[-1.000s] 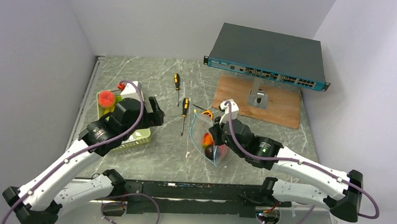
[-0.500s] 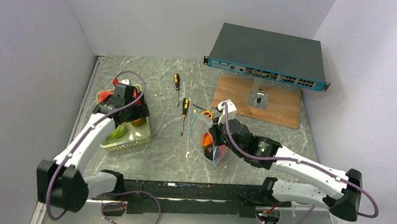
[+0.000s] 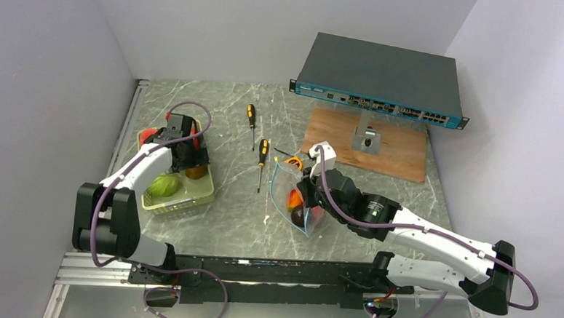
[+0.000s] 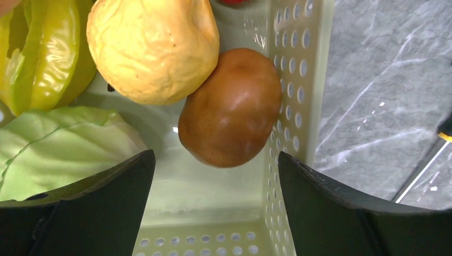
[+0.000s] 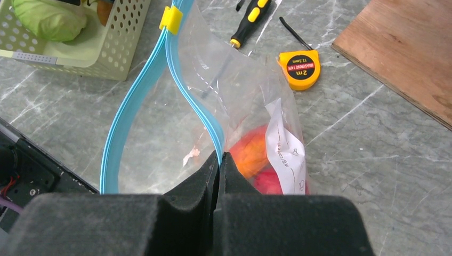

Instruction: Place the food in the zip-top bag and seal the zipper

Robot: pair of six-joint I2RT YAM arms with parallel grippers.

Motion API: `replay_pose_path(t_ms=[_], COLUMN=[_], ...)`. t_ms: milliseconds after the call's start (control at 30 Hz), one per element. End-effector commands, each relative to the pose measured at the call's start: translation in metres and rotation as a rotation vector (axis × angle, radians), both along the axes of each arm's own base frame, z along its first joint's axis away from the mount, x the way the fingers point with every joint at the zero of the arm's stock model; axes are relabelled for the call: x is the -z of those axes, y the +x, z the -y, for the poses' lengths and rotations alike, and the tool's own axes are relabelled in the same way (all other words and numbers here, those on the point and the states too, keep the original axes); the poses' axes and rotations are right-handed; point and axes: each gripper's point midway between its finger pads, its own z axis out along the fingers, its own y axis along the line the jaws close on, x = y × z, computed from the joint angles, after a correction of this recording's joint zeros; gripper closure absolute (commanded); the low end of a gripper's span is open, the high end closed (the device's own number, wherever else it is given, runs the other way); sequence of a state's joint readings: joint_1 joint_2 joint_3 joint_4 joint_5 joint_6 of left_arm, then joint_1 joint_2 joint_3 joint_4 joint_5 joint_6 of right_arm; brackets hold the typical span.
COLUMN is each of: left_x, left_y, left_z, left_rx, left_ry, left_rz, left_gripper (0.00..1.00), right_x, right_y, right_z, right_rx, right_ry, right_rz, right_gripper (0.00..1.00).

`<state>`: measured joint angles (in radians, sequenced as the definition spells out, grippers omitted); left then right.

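Note:
The clear zip-top bag (image 3: pixel 286 192) stands open on the table. My right gripper (image 5: pixel 219 157) is shut on one side of its teal-blue zipper (image 5: pixel 194 104) and holds the mouth open. An orange fruit (image 5: pixel 250 152) and a red one (image 5: pixel 269 181) lie inside. My left gripper (image 4: pixel 216 160) is open and empty, low inside the pale green tray (image 4: pixel 298 80), close to a brown fruit (image 4: pixel 232 106). Beside it are a yellow wrinkled fruit (image 4: pixel 152 48), a green star fruit (image 4: pixel 45 53) and a green cabbage (image 4: pixel 58 144).
Two screwdrivers (image 3: pixel 251 121) (image 3: pixel 262 158) lie between the tray (image 3: pixel 189 201) and the bag. A yellow tape measure (image 5: pixel 302 68) sits behind the bag. A wooden board (image 3: pixel 396 154) and a network switch (image 3: pixel 381 80) stand at the back right.
My left arm has swung left and lowered its open gripper into the tray. The right gripper and bag have stayed put.

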<state>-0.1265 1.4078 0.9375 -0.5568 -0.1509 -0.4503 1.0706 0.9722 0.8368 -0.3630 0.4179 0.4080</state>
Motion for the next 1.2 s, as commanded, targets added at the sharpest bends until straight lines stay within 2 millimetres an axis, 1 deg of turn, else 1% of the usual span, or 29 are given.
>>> replay_pose_path(t_ms=[0,67,167,233,400,467,533,700,900,1100,1167], left_x=[-0.005,0.001,0.01,0.017,0.034,0.037,0.037,0.029,0.012,-0.014,-0.026], left_y=[0.024,0.027,0.03,0.032,0.028,0.026,0.024,0.019,0.008,-0.006,-0.011], left_z=[-0.001,-0.002,-0.002,-0.001,-0.003,-0.003,-0.003,-0.001,0.002,0.001,0.001], left_rx=[0.033,0.032,0.024,0.02,0.009,0.011,0.014,0.023,0.031,0.045,0.05], left_ry=[0.026,0.031,0.026,0.017,0.017,0.012,0.008,-0.006,-0.027,-0.029,-0.036], left_rz=[0.051,0.043,0.018,0.001,-0.05,-0.059,-0.063,-0.049,-0.012,0.034,0.066], left_gripper=[0.07,0.06,0.06,0.08,0.16,0.23,0.36,0.55,0.69,0.75,0.76], right_x=[-0.019,-0.019,-0.022,-0.023,-0.023,-0.023,-0.023,-0.025,-0.025,-0.025,-0.026], right_y=[0.004,0.004,0.005,0.005,0.003,0.003,0.003,0.003,0.001,0.0,0.0], right_z=[0.0,0.0,0.001,0.001,0.001,0.002,0.002,0.003,0.006,0.005,0.003], right_rx=[0.009,0.008,0.009,0.012,0.009,0.008,0.008,0.006,0.01,0.004,0.0], right_ry=[0.02,0.016,0.004,0.003,0.021,0.02,0.018,0.022,0.031,0.046,0.042], right_rz=[0.036,0.036,0.039,0.041,0.037,0.037,0.038,0.043,0.043,0.042,0.043], right_gripper=[1.0,1.0,1.0,1.0,1.0,1.0,1.0,1.0,1.0,1.0,1.0])
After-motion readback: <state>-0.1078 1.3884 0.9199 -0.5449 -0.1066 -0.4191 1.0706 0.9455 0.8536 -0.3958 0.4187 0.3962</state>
